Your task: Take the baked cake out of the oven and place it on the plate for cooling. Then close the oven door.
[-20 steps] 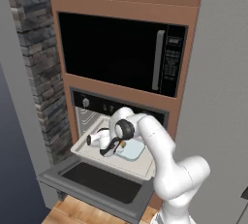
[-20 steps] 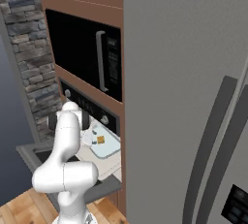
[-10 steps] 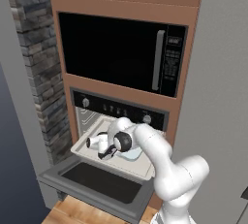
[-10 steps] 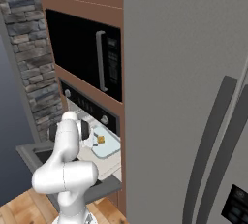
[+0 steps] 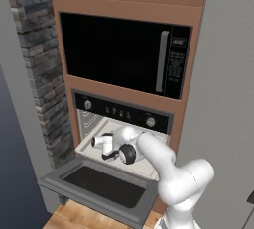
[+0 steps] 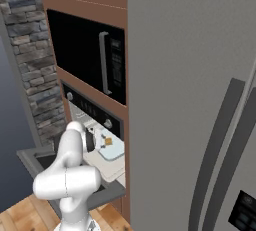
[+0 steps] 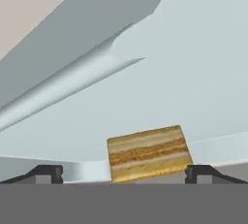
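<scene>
A: Where was the baked cake [image 7: 147, 153]?
B: On the pale tray [image 7: 184, 72] inside the oven [image 5: 121, 111], six o'clock in hand view, between the spread fingertips [image 7: 46, 172]. Gripper [image 7: 123, 177] released, holding nothing.
A: Handling?
B: Looked light, soft, crumbly. Pinch opposite side faces gently, low down.

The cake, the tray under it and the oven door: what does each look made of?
The cake looks like layered sponge: matte golden-brown with paler stripes. The tray reads as smooth pale blue-grey metal or enamel, judging by its soft sheen and rolled rim; which one is unclear. The oven door has a flat grey frame, likely metal, around a dark glossy panel that looks like glass.
</scene>
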